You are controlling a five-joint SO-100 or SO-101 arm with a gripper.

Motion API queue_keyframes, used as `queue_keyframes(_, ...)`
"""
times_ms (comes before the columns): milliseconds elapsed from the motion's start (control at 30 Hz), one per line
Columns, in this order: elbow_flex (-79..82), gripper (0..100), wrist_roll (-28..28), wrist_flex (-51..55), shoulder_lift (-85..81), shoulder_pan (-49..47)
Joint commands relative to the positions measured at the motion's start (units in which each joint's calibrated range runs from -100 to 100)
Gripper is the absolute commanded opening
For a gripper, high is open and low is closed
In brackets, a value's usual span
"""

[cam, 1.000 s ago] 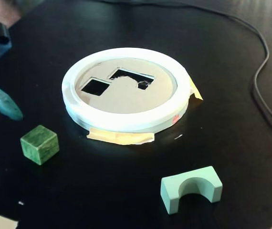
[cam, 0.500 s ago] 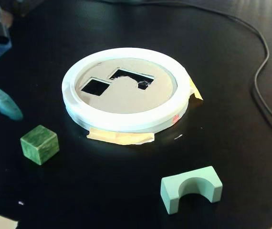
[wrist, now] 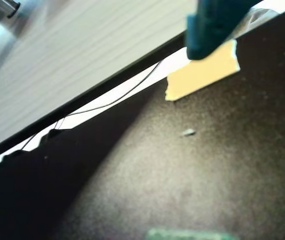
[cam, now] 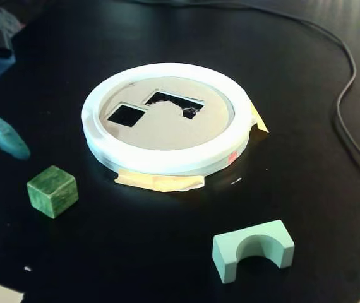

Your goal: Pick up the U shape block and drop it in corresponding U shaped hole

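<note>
The pale green U-shaped block (cam: 253,247) stands arch-down on the black mat at the front right of the fixed view. The white round shape-sorter disc (cam: 167,154) lies in the middle, with a square hole and a U-shaped hole (cam: 175,102) in its brown top. My gripper (cam: 4,163) enters at the left edge, far from the U block, and holds nothing. Its teal fingers (cam: 6,136) look apart. In the wrist view one teal finger (wrist: 212,27) hangs over a piece of tan tape (wrist: 202,75) at the mat's edge. The U block is out of the wrist view.
A dark green cube (cam: 53,190) sits on the mat just right of my gripper. A blurred green edge (wrist: 185,234) shows at the bottom of the wrist view. A black cable (cam: 347,113) runs along the right side. Tape pieces (cam: 160,182) hold the disc down.
</note>
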Motion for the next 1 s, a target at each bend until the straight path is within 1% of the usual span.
queue_keyframes(0,4.6,75,0.1,0.7,-0.1,-1.1)
queue_keyframes(100,4.6,76,0.1,0.7,-0.1,0.4)
queue_keyframes(400,4.6,75,0.1,0.7,-0.1,0.4)
queue_keyframes(767,3.6,77,0.0,-0.1,-0.1,0.5)
queue_keyframes(800,3.6,77,0.0,-1.4,-0.1,0.5)
queue_keyframes(900,3.5,77,-0.1,-11.2,-0.1,-1.1)
queue_keyframes(967,3.5,77,-1.5,-16.9,-0.1,-1.4)
